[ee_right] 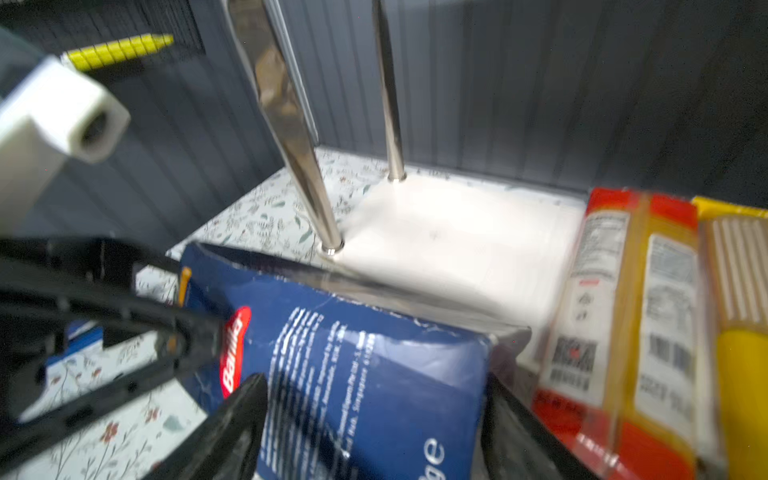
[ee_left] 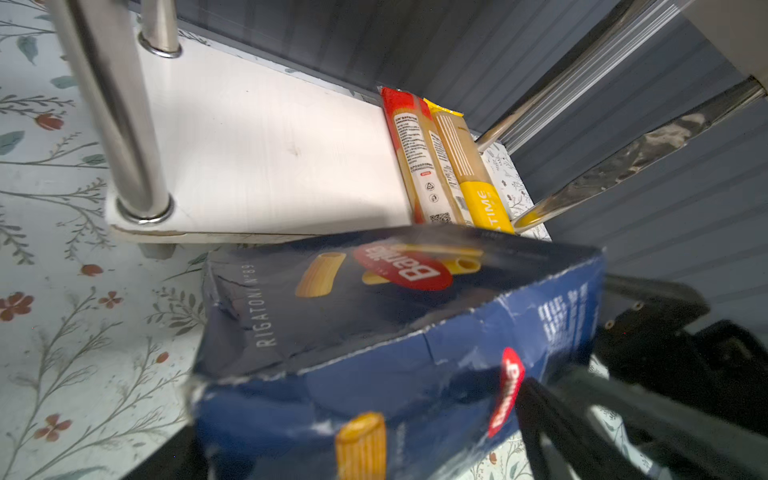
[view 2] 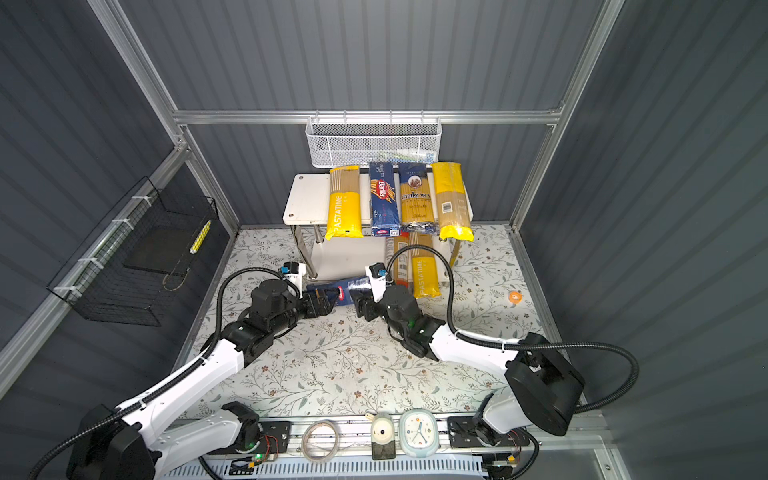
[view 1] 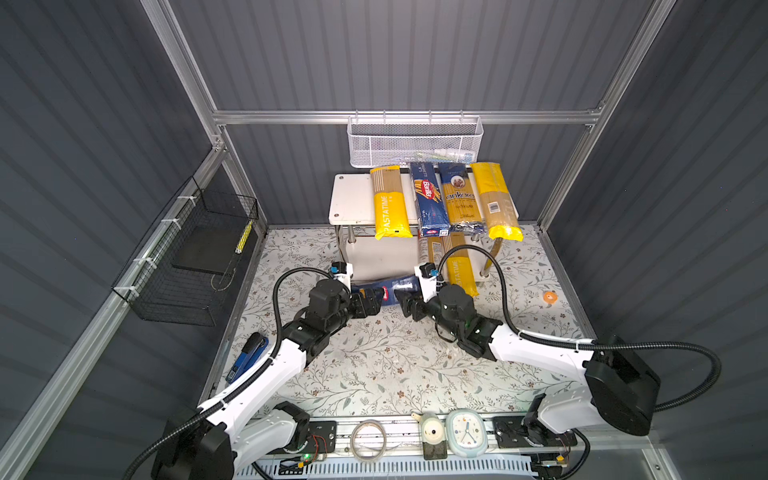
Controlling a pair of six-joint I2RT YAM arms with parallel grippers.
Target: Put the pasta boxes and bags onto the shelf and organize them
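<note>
The wide dark-blue rigatoni box (ee_left: 332,324), with red oval logo, painted pasta tubes and worn, creased edges, sits tilted at the front edge of the lower board of the shelf (ee_left: 270,145), one end held between the widely spread jaws of the right gripper (ee_right: 374,386), while the left gripper (view 1: 371,305) is close against it, its grip impossible to tell.

**Both arms reaching forward and inward, grippers facing each other.**
In both top views, the left arm (view 1: 266,374) and right arm (view 1: 540,353) stretch low and converge. The left gripper (view 1: 374,305) and right gripper (view 1: 402,306) point toward one another, nearly meeting. Each has its jaws set wide, clamped across an end of the rigatoni box (view 1: 395,286).
</note>
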